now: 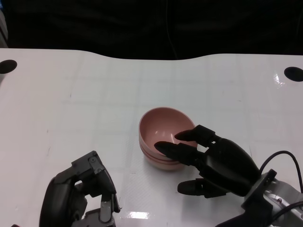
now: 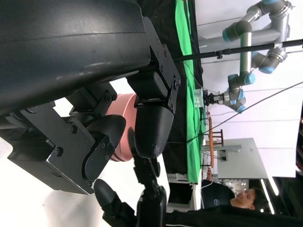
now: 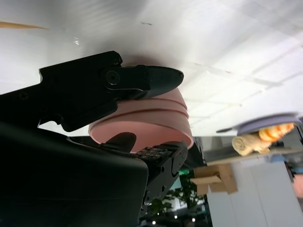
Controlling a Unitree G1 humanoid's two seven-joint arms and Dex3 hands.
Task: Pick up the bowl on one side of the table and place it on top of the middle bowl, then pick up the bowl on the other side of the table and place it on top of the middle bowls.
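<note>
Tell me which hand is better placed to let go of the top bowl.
The right hand: its fingers hook over the rim of the pink bowl stack, thumb outside. The left hand sits apart, holding nothing.

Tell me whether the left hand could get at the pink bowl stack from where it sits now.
Probably yes. The left hand is held above the white table, apart from the pink bowl stack, with only bare tabletop between them. The right hand already has fingers over the right rim, so only the left side looks free.
</note>
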